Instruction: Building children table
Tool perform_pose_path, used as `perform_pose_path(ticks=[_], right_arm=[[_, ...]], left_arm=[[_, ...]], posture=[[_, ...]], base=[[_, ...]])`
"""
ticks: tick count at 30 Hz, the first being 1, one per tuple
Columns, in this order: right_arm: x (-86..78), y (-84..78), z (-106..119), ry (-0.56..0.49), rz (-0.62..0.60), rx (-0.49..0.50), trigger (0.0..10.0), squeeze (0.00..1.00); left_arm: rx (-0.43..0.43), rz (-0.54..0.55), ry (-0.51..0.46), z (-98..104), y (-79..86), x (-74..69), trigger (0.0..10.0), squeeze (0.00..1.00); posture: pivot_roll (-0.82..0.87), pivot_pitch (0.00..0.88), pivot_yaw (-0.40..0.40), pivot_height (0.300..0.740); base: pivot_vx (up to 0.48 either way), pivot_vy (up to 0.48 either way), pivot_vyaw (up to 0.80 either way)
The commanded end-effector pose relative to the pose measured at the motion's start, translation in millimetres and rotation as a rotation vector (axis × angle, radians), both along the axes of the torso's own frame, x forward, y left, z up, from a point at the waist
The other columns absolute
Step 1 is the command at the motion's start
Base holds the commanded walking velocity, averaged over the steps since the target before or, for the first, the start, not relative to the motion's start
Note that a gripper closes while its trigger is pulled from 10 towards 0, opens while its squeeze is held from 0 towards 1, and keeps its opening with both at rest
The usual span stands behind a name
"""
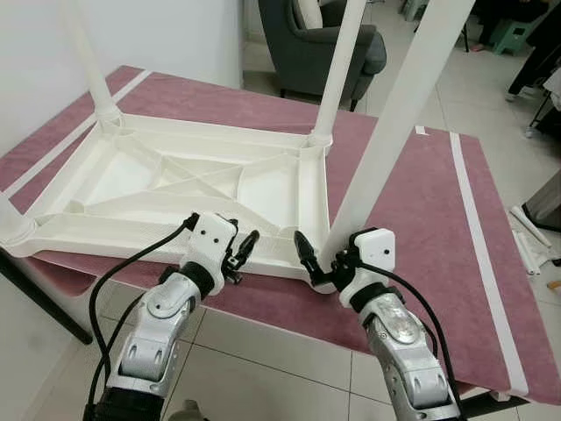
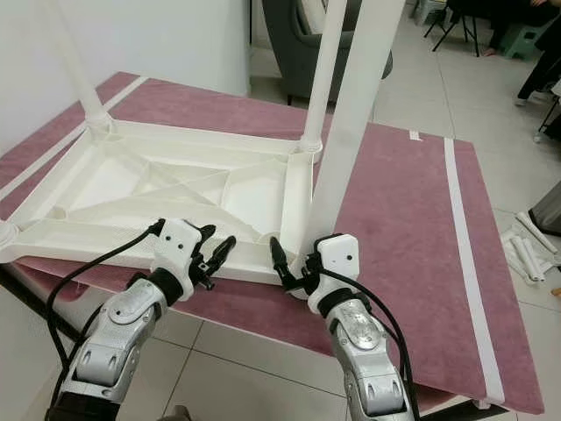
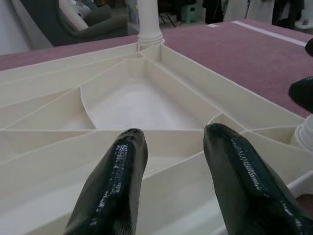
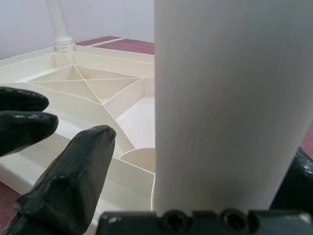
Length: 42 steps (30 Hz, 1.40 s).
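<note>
- the white table top is laid upside down on the maroon-covered work surface, its ribbed underside facing up; two far legs are seen standing in their sockets.
- the step in hand is judged to be the fitting of the near-right leg: it is not gripped by the right gripper, whose fingers are spread around its base at the corner socket.
- the left gripper is held open and empty, just over the near edge of the table top.
- for the next move, the leg would probably need to be pressed or twisted home; it stands upright at present.
- in the right wrist view, the leg is shown between the fingers, with a curved rib just beside its base; whether it is seated cannot be told.
- a grey armchair is seen beyond the work surface.
</note>
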State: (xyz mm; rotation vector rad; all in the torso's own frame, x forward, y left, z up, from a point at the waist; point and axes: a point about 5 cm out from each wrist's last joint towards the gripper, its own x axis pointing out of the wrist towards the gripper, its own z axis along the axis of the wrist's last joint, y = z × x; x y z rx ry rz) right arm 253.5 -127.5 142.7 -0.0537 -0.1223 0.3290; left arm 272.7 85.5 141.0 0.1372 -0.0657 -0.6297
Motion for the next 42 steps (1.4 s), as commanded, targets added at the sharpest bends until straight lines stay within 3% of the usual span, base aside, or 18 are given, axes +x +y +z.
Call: perform_pose_path(ticks=[1, 6, 10, 14, 21, 30, 31, 32, 33, 37, 42], right_arm=[[3.0, 0.6, -0.6, 0.011, 0.008, 0.002, 10.0, 0.0], [6.6, 3.6, 4.1, -0.006, 0.029, -0.006, 10.0, 0.0], [13.3, 3.9, 11.7, -0.019, 0.065, -0.001, 10.0, 0.0], [15.2, 3.0, 14.0, 0.018, 0.186, -0.006, 10.0, 0.0], [20.4, -6.5, 9.9, 0.088, 0.346, -0.081, 10.0, 0.0], [44.3, -18.6, 11.0, 0.204, 0.541, -0.099, 10.0, 0.0], [46.5, -18.6, 9.9, 0.209, 0.545, -0.095, 1.8, 0.0], [48.1, -18.6, 9.2, 0.213, 0.548, -0.092, 1.8, 0.0], [49.0, -18.4, 8.9, 0.214, 0.547, -0.079, 0.0, 0.0], [49.4, -16.8, 8.7, 0.22, 0.537, -0.045, 0.0, 0.0], [51.5, -14.0, 2.0, 0.233, 0.394, -0.045, 0.0, 0.0]], left_arm=[[0.001, -0.046, 0.031, -6.9, -12.6, -0.8, 10.0, 0.0], [0.001, -0.059, 0.064, -17.3, -20.6, -0.5, 10.0, 0.0], [0.006, 0.01, 0.105, -33.7, -18.8, 11.3, 10.0, 0.0], [0.001, 0.052, 0.153, -43.4, -14.0, 18.8, 10.0, 0.0], [0.033, -0.024, 0.21, -55.9, -14.2, 10.7, 10.0, 0.0], [0.038, -0.074, 0.213, -64.8, -12.5, 1.2, 10.0, 0.0], [0.037, -0.074, 0.213, -64.9, -12.2, 0.5, 10.0, 0.0], [0.036, -0.075, 0.213, -64.9, -12.0, -0.1, 10.0, 0.0], [0.036, -0.075, 0.213, -64.9, -11.9, -0.7, 10.0, 0.0], [0.034, -0.073, 0.215, -65.0, -11.4, -1.8, 10.0, 0.0], [0.032, -0.076, 0.213, -65.3, -11.8, -3.3, 10.0, 0.0]], posture=[[0.11, 0.0, -0.02, 0.74], [0.1, 0.0, -0.018, 0.74], [0.1, 0.0, -0.023, 0.74], [0.1, 0.0, -0.029, 0.74], [0.1, 0.0, -0.024, 0.74], [0.11, 0.0, -0.029, 0.74], [0.12, 0.0, -0.033, 0.74], [0.12, 0.0, -0.033, 0.74], [0.13, 0.0, -0.038, 0.74], [0.13, 0.0, -0.039, 0.74], [0.13, 0.0, -0.037, 0.74]], base=[[0.0, 0.0, 0.0], [0.0, 0.0, 0.0], [0.0, 0.0, 0.0], [0.0, 0.0, 0.0], [0.0, 0.0, 0.0], [0.0, 0.0, 0.0], [0.0, 0.0, 0.0], [0.0, 0.0, 0.0], [0.0, 0.0, 0.0], [0.0, 0.0, 0.0], [0.0, 0.0, 0.0]])
